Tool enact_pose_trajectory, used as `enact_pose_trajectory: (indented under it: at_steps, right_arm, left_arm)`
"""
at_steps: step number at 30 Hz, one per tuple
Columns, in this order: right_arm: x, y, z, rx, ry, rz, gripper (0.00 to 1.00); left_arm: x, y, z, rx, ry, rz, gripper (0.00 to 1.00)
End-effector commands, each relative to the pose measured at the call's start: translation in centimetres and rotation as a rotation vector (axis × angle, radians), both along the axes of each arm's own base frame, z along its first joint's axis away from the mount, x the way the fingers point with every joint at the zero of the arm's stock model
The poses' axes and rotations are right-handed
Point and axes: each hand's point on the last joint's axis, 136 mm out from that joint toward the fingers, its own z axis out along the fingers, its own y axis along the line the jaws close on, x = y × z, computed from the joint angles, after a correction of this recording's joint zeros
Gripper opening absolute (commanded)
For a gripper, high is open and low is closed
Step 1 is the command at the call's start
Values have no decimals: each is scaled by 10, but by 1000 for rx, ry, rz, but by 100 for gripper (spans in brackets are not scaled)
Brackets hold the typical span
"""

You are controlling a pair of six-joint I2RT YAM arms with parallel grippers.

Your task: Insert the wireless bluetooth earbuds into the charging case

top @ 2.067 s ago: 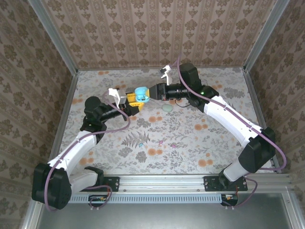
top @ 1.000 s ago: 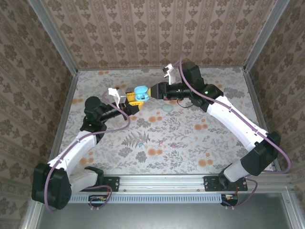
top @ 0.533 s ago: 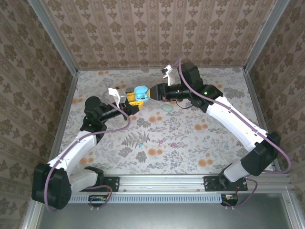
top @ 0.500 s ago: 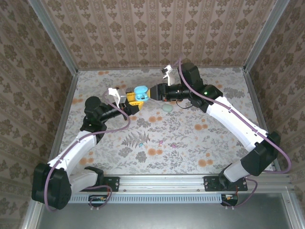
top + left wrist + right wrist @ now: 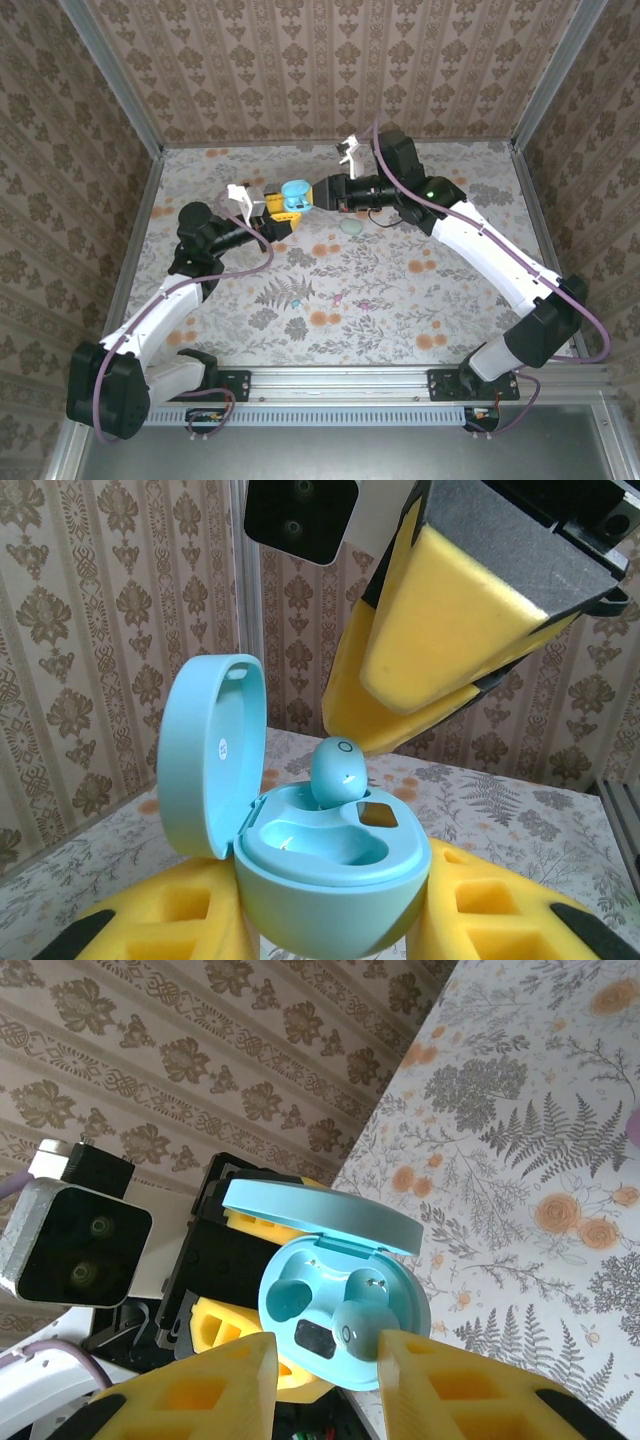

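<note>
My left gripper [image 5: 285, 205] [image 5: 335, 920] is shut on the teal charging case [image 5: 295, 195] [image 5: 335, 865] [image 5: 345, 1305] and holds it above the table with its lid [image 5: 210, 750] open. One teal earbud [image 5: 338, 770] [image 5: 360, 1328] sits tilted at the mouth of one socket; the other socket is empty. My right gripper [image 5: 316, 192] [image 5: 328, 1350] hangs over the case with its yellow fingers [image 5: 450, 610] apart. One of its fingertips [image 5: 400, 1350] touches the earbud and the other stands clear. Tiny pink [image 5: 340, 297] and teal [image 5: 365, 302] buds lie on the floral table.
A closed grey-green case [image 5: 351, 227] lies on the table just below my right gripper. A small teal bit [image 5: 297, 302] lies near the middle front. Patterned walls and metal frame rails [image 5: 140, 200] enclose the table on three sides.
My right gripper has edged slightly left toward the case over the last two seconds. The left arm and the case have stayed put.
</note>
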Motion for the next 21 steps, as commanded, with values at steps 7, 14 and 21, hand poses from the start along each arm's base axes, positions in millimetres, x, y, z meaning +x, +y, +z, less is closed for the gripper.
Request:
enact_pose_trajectory:
  at_steps: [7,14,21]
  right_arm:
    - [2,7,6,19,3,14,34]
    - [4,8,5,10,-1,11,32]
    - [7,8,1,-19,-13,20,25]
  left_arm:
    - [-8,-2,28,-21,-90,-20,32]
    - [-9,-3,28,-15,-90,-27,32]
    - [-11,-5,27,-7,-88,-41,32]
